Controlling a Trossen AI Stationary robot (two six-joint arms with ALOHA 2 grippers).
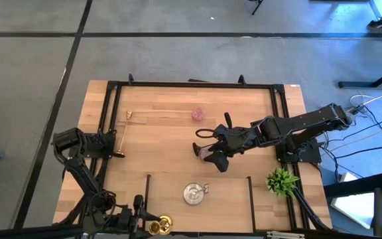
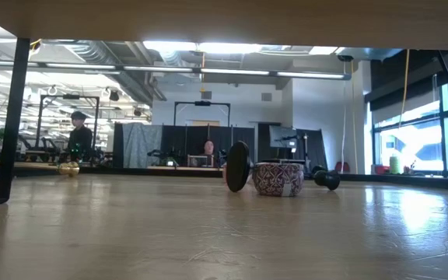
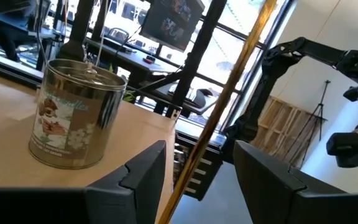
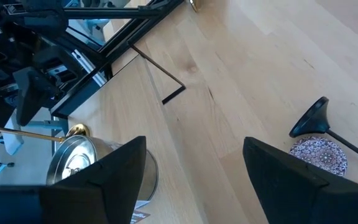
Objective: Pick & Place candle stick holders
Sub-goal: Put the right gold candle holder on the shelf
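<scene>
My right gripper [image 1: 212, 157] [image 4: 194, 143] hangs open over the table's middle. Just beyond its fingers, a round mauve patterned holder [image 4: 319, 155] [image 2: 278, 178] stands on the table. Beside it a black thin-stemmed holder [image 4: 312, 118] [image 2: 237, 166] lies on its side. A pink round holder [image 1: 198, 114] sits farther back. A shiny silver tin [image 1: 194, 193] [image 3: 73, 115] stands near the front edge. My left gripper [image 1: 144, 222] [image 3: 199, 149] is open at the front edge. A gold rod [image 3: 229, 93] runs between its fingers; whether it touches them I cannot tell.
A thin gold holder lies at the left [image 1: 128, 116] [image 1: 119, 154], and another is at the front edge [image 1: 159, 226]. A green spiky plant [image 1: 282, 179] stands at the right front. A black frame [image 1: 191, 84] borders the tabletop. People show in the room behind [image 2: 78, 136].
</scene>
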